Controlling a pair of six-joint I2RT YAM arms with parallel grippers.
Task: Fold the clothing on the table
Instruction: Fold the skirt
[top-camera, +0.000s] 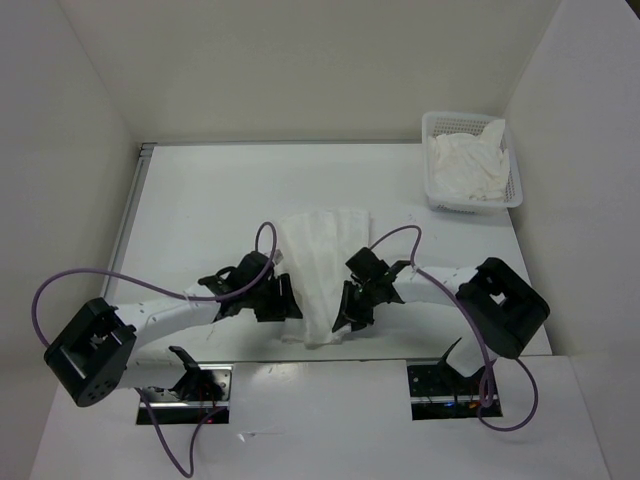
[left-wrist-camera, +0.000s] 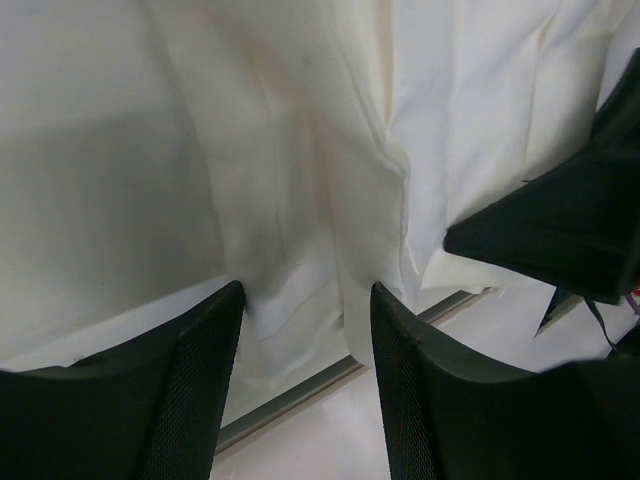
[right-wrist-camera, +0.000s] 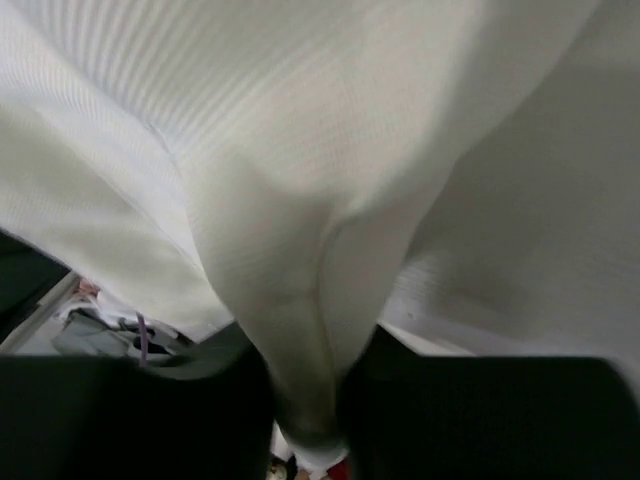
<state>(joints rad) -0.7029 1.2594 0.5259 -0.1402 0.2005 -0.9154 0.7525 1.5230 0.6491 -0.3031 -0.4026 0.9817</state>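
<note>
The clothing (top-camera: 318, 262) is a white pleated garment lying lengthwise on the table (top-camera: 200, 200) between my two arms, its near end at the table's front edge. My left gripper (top-camera: 284, 300) is at its near left edge. In the left wrist view the left gripper (left-wrist-camera: 304, 292) is open, its fingertips (left-wrist-camera: 228, 300) straddling a wrinkled bit of the clothing (left-wrist-camera: 330, 120). My right gripper (top-camera: 350, 314) is at the near right edge. In the right wrist view the right gripper (right-wrist-camera: 310, 400) is shut on a bunched fold of the clothing (right-wrist-camera: 300, 150), which drapes over its fingers.
A white mesh basket (top-camera: 427, 150) heaped with white cloth (top-camera: 468, 165) stands at the back right corner. The table's metal front rim (left-wrist-camera: 300, 388) runs just under the left fingers. The right gripper's black body (left-wrist-camera: 560, 230) is close on the right in the left wrist view.
</note>
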